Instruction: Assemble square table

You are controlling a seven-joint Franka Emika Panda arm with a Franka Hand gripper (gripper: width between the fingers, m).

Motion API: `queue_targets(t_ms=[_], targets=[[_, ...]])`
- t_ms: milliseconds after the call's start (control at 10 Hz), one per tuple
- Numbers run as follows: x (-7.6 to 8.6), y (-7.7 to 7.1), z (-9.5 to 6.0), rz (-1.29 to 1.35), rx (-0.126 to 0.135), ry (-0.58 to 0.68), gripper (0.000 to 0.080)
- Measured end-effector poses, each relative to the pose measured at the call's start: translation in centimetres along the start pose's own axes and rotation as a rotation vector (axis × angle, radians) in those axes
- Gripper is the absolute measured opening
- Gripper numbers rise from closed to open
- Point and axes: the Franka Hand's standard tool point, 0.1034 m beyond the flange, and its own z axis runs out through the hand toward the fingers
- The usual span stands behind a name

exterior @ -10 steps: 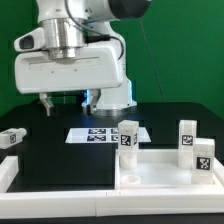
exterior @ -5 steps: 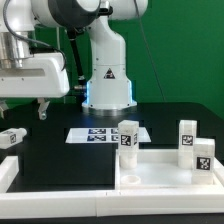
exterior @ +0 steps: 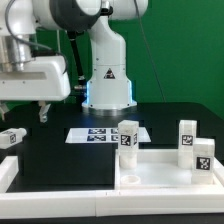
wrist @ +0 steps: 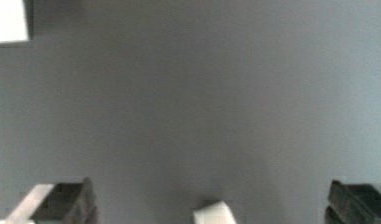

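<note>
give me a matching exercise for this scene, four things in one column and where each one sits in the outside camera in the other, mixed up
Things:
1. hand
2. marker board
3. square table
4. lone leg block

Places and states:
A. flat on the black table, in front of the robot base
B. at the exterior view's left edge, lying on the table
C. open, hanging above the table, holding nothing
D. lower part of the exterior view's right, with leg blocks standing on it

Pairs: 1-C, 2-A, 3-D, 4-B
</note>
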Motion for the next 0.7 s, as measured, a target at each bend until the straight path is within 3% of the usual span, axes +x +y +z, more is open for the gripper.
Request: queue_targets(t_ms=[100, 300, 700], targets=[[-1.3, 2.0, 1.3, -0.011, -0.004, -0.052, 0.0648], [-3.6, 7.3, 2.9, 0.037, -0.038, -0.112, 0.0648], [-3.5, 7.2, 2.9, 0.030, -0.042, -0.111, 0.0648]])
